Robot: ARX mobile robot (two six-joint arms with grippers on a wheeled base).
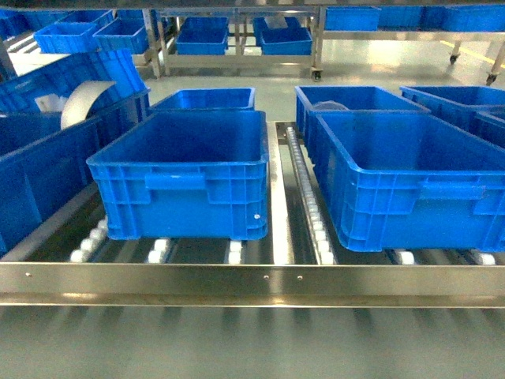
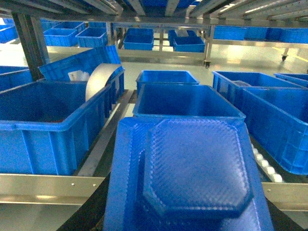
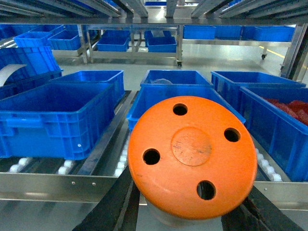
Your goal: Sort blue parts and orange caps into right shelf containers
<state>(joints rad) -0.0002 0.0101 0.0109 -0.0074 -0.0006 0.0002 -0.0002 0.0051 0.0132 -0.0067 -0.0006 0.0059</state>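
Right gripper (image 3: 192, 211) grips an orange cap (image 3: 192, 156); left gripper (image 2: 185, 216) clasps a blue part (image 2: 192, 168), before blue crates (image 1: 185, 170).

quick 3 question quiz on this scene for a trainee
1. True or false: the right gripper holds an orange cap with four holes.
2. What does the left wrist view show held close to the camera? A) a blue part B) a red bag C) a white roll
3. In the head view, what do the front crates sit on?

Key: 1 true. 2 A. 3 white rollers behind a metal rail.
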